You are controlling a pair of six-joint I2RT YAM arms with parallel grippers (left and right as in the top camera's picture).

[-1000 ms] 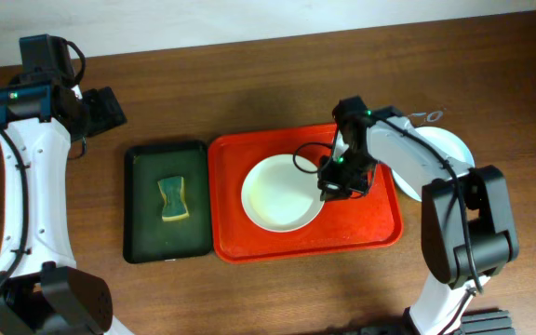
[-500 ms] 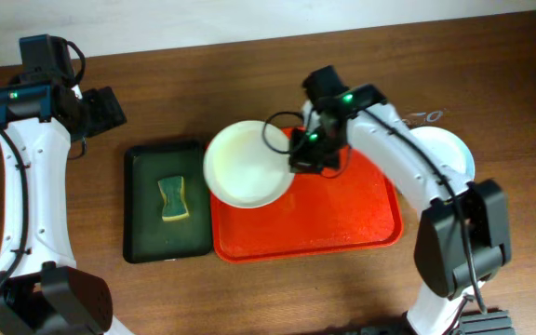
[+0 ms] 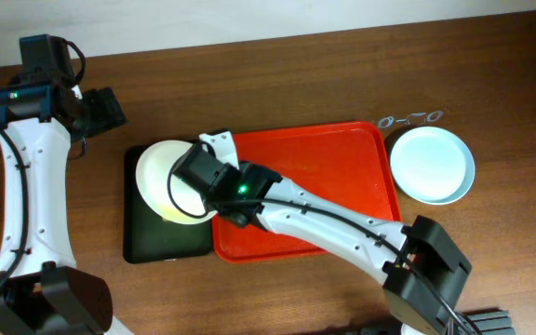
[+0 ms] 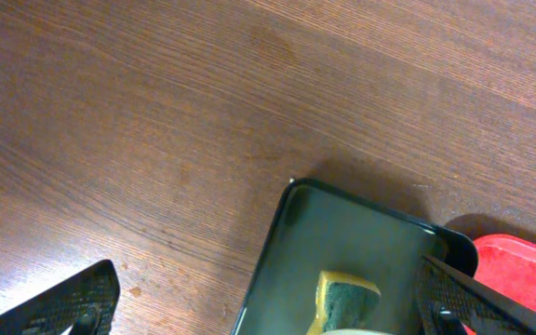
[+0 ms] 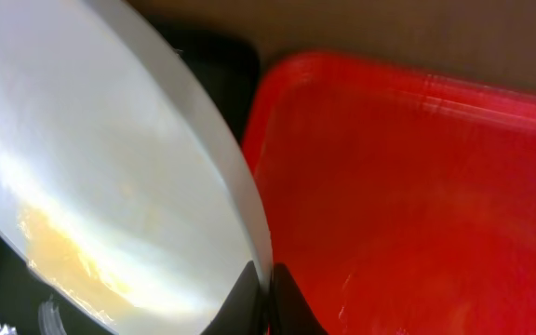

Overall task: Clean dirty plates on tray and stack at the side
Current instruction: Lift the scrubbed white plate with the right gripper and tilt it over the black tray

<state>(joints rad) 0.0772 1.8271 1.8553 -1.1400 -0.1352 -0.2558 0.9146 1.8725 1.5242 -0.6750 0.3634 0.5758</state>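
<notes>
My right gripper [image 3: 203,186] is shut on the rim of a cream-white plate [image 3: 161,177] and holds it over the dark green tray [image 3: 147,244]. In the right wrist view the plate [image 5: 110,186] carries a yellow smear and the fingertips [image 5: 266,284] pinch its edge. The red tray [image 3: 342,177] holds no plates. A pale mint-blue plate [image 3: 432,164] rests on the table right of the red tray. My left gripper [image 3: 100,107] is open at the far left, above the table; its wrist view shows its jaws [image 4: 277,298] wide apart.
A yellow-green sponge [image 4: 347,300] lies in the dark green tray [image 4: 342,242], mostly hidden under the plate from overhead. A small metal object [image 3: 408,118] lies behind the mint-blue plate. The red tray [image 5: 417,186] fills the right wrist view's right side.
My right arm has carried the cream-white plate left, off the red tray and over the dark green tray. The mint-blue plate is now uncovered. The left arm has not moved.
</notes>
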